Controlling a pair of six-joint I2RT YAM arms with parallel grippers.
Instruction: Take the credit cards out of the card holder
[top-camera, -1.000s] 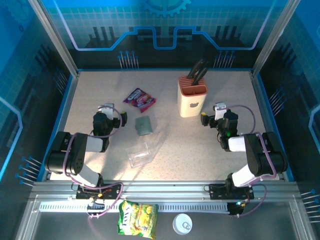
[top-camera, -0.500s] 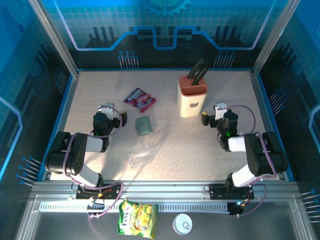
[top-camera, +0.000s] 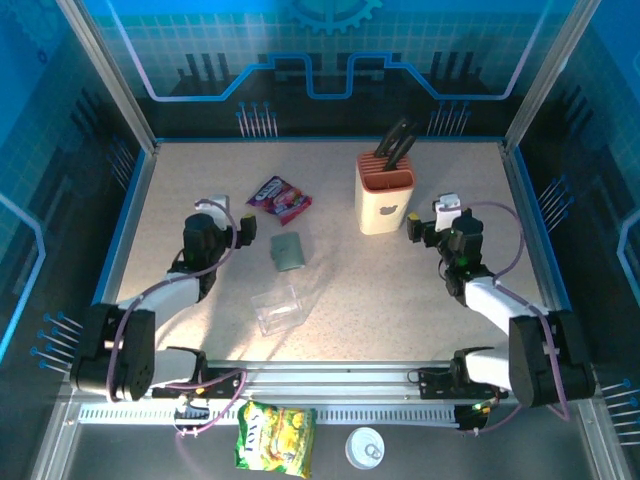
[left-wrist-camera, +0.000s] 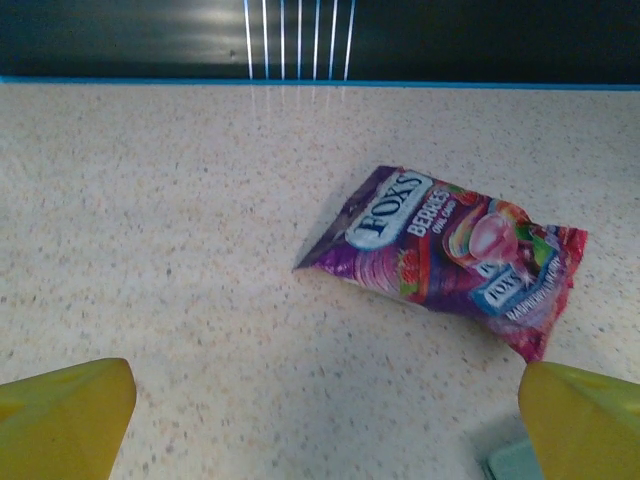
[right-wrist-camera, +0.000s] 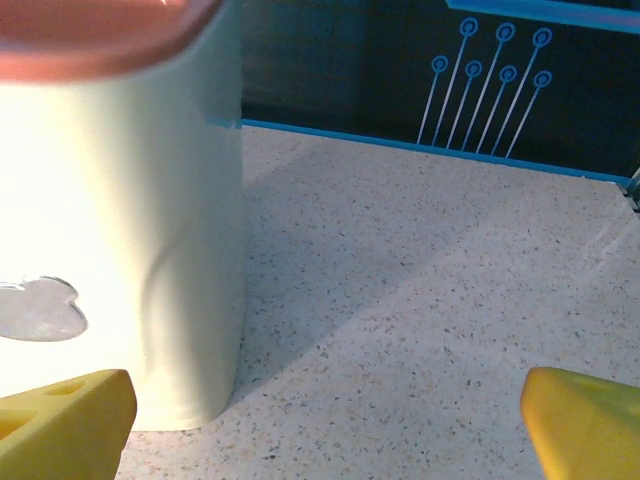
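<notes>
Bench (top-camera: 400, 300): matte, beige, speckled like stone.
Card holder (top-camera: 288, 250): small flat grey-green rectangle, folded shut, lying between the snack packet (top-camera: 279, 198) and the clear plastic box (top-camera: 278, 308).
Snack packet, left wrist view (left-wrist-camera: 455, 255): glossy crinkled purple-red foil, print legible.
Knife block (right-wrist-camera: 120, 250): smooth cream wall, terracotta top.
Left end effector (left-wrist-camera: 320, 430): yellow fingertips wide apart, empty.
Right end effector (right-wrist-camera: 320, 430): wide apart, empty, beside the knife block.

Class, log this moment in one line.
left gripper: open, empty | right gripper: open, empty | card holder: shut, on table, untouched
</notes>
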